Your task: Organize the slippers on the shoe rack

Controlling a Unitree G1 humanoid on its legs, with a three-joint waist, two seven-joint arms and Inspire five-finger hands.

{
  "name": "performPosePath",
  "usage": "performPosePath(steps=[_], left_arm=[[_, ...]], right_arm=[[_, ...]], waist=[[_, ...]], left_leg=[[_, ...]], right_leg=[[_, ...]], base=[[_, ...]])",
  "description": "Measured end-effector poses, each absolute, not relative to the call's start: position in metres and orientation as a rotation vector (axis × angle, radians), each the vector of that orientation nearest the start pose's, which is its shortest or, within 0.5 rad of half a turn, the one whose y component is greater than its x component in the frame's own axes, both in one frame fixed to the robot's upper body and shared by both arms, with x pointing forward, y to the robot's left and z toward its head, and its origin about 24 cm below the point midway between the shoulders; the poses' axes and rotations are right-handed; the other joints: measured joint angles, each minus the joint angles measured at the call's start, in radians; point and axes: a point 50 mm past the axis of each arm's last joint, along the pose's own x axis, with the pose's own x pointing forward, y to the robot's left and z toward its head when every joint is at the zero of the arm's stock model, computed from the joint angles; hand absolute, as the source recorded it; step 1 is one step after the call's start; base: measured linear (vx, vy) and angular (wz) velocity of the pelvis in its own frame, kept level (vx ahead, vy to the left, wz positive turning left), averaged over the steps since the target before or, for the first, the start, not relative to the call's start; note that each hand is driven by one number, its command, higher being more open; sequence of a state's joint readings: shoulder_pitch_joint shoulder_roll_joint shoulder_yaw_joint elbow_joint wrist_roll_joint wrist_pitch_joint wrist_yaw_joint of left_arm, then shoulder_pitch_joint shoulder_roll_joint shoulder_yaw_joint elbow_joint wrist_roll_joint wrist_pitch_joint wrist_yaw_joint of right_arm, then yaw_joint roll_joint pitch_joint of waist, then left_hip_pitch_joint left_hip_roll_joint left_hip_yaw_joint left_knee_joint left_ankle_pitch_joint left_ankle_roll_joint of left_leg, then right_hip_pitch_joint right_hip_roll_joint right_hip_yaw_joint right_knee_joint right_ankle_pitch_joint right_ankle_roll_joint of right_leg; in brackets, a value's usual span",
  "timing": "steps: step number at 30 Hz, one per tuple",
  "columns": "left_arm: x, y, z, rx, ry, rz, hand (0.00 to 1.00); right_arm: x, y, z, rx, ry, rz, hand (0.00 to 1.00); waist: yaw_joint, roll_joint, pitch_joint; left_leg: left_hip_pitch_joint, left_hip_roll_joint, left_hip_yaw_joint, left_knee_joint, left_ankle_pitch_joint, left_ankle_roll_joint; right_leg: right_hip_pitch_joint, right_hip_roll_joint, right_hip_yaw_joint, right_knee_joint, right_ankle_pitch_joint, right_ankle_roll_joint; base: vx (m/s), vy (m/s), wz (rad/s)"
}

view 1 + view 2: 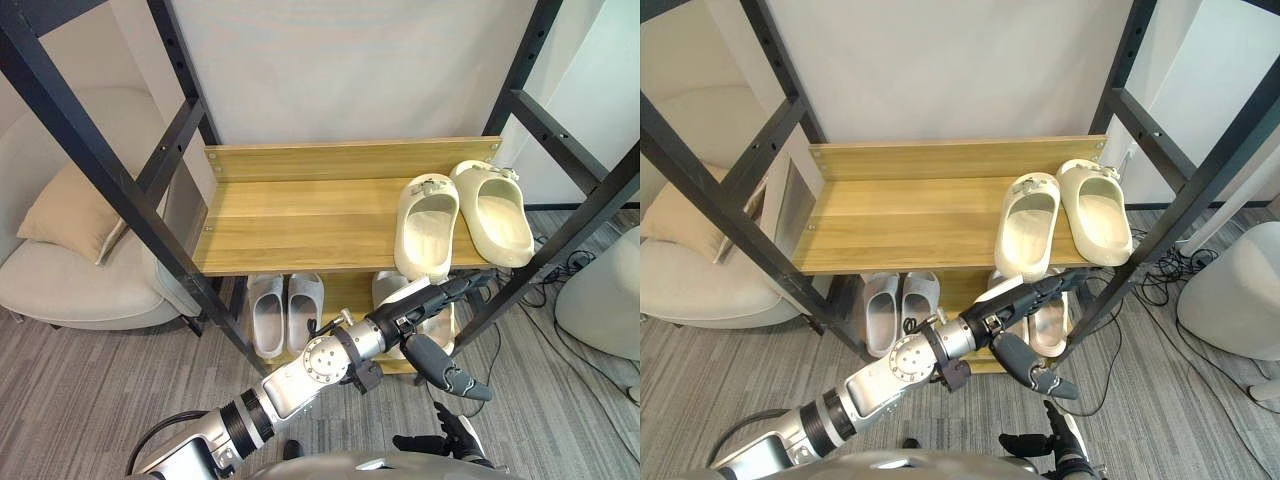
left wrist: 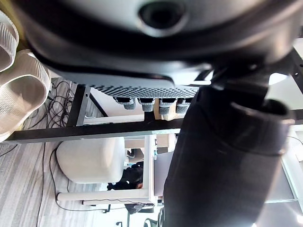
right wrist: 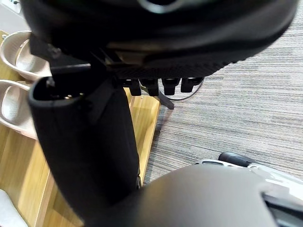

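- Shoe rack [image 1: 300, 215]: two wooden shelves inside a black metal frame [image 1: 90, 150], standing on grey striped carpet.
- Top shelf: one cream slipper pair [image 1: 428, 225] at the robot's right end, side by side and touching, heels toward the robot. The heel of the nearer-centre slipper reaches past the shelf's front edge. The rest of this shelf is bare wood.
- Lower shelf, left part: grey slipper pair [image 1: 265, 310], side by side, heels toward the robot.
- Lower shelf, right part: beige slipper pair [image 3: 16, 56], partly covered in the head views by the left hand. In the right wrist view the two lie next to each other on the wood, near the shelf's edge.
- Left hand [image 1: 415, 308]: arm reaches across from the lower left, and the hand hangs in front of the lower shelf's right end. Fingers straight, pointing to the robot's right; thumb stuck out downward. Nothing held. I cannot tell whether the fingers touch the beige pair behind them.
- Right hand [image 1: 450, 435]: low at the bottom edge of the head views, over the carpet, well apart from the rack. Fingers look loose and spread, holding nothing.
- Surroundings: light armchair [image 1: 70, 285] with a tan cushion [image 1: 65, 215] to the left of the rack, white pouf [image 1: 600, 300] to the right.
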State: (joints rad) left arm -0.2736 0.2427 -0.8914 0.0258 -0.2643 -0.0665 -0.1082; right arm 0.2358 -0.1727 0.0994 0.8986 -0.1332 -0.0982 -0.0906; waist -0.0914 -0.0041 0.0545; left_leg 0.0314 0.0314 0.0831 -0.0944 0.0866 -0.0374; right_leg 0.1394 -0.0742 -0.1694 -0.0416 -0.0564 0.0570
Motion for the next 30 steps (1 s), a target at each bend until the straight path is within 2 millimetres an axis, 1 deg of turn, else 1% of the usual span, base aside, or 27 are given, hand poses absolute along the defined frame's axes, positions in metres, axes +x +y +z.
performPosePath(steps=[6, 8, 10, 11, 12, 14, 17, 21, 26, 30], left_arm=[[0.208, -0.010, 0.052, 0.057, -0.051, -1.028, 1.00], [0.207, -0.011, 0.060, 0.012, -0.069, -1.025, 1.00], [0.206, -0.012, 0.079, -0.053, -0.131, -1.029, 1.00], [0.205, -0.012, 0.091, -0.092, -0.175, -1.031, 1.00], [0.205, -0.012, 0.097, -0.111, -0.195, -1.032, 1.00], [0.205, -0.014, 0.125, -0.208, -0.305, -1.028, 1.00], [0.201, -0.014, 0.145, -0.309, -0.380, -1.027, 1.00], [0.198, -0.015, 0.152, -0.378, -0.386, -1.039, 1.00], [0.195, -0.014, 0.158, -0.394, -0.410, -1.030, 1.00], [0.196, -0.012, 0.162, -0.397, -0.436, -0.984, 1.00]], right_arm=[[0.073, -0.207, -0.154, -0.338, 1.035, -0.014, 1.00], [0.072, -0.208, -0.154, -0.333, 1.037, -0.020, 1.00], [0.071, -0.208, -0.154, -0.325, 1.043, -0.026, 1.00], [0.071, -0.208, -0.155, -0.325, 1.043, -0.026, 1.00], [0.071, -0.209, -0.155, -0.325, 1.044, -0.027, 1.00], [0.070, -0.209, -0.155, -0.325, 1.047, -0.027, 1.00], [0.069, -0.210, -0.155, -0.327, 1.051, -0.028, 1.00], [0.066, -0.211, -0.156, -0.331, 1.061, -0.029, 1.00], [0.064, -0.213, -0.156, -0.336, 1.069, -0.029, 1.00], [0.063, -0.213, -0.157, -0.336, 1.073, -0.029, 1.00]], waist=[[0.002, 0.002, 0.001], [0.003, 0.003, 0.001], [0.005, 0.003, 0.001], [0.006, 0.003, 0.001], [0.006, 0.003, 0.001], [0.011, 0.004, 0.000], [0.016, 0.006, -0.003], [0.026, 0.011, -0.010], [0.029, 0.014, -0.020], [0.031, 0.010, -0.024]], left_leg=[[0.002, 0.000, 0.000, 0.000, -0.001, 0.000], [0.001, 0.000, 0.000, 0.000, -0.002, 0.001], [0.002, -0.002, -0.001, 0.000, -0.002, 0.002], [0.001, -0.003, -0.002, 0.000, -0.002, 0.002], [0.001, -0.003, -0.002, 0.000, -0.002, 0.002], [0.001, -0.006, -0.008, 0.000, -0.002, 0.002], [0.001, -0.008, -0.014, 0.000, 0.000, 0.005], [0.002, -0.012, -0.020, 0.000, 0.005, 0.011], [0.003, -0.019, -0.029, 0.000, 0.010, 0.018], [0.005, -0.025, -0.037, 0.000, 0.015, 0.025]], right_leg=[[0.002, 0.000, 0.000, 0.000, 0.000, 0.000], [0.002, -0.002, 0.000, 0.000, -0.001, 0.000], [0.002, -0.004, -0.001, 0.002, -0.003, 0.002], [0.002, -0.005, -0.001, 0.003, -0.004, 0.002], [0.002, -0.005, -0.002, 0.004, -0.004, 0.002], [0.003, -0.007, -0.009, 0.008, -0.006, 0.003], [0.003, -0.009, -0.015, 0.016, -0.010, 0.005], [0.003, -0.012, -0.020, 0.021, -0.010, 0.006], [0.005, -0.020, -0.028, 0.028, -0.012, 0.009], [0.007, -0.025, -0.038, 0.037, -0.013, 0.011]], base=[[0.00, 0.000, 0.00], [0.00, 0.000, 0.00], [0.00, 0.000, 0.00], [0.00, 0.000, 0.00], [0.00, 0.004, 0.03], [0.00, 0.000, 0.07], [0.00, 0.000, 0.07], [-0.01, 0.002, 0.04], [-0.04, 0.020, 0.06], [-0.04, 0.015, 0.06]])
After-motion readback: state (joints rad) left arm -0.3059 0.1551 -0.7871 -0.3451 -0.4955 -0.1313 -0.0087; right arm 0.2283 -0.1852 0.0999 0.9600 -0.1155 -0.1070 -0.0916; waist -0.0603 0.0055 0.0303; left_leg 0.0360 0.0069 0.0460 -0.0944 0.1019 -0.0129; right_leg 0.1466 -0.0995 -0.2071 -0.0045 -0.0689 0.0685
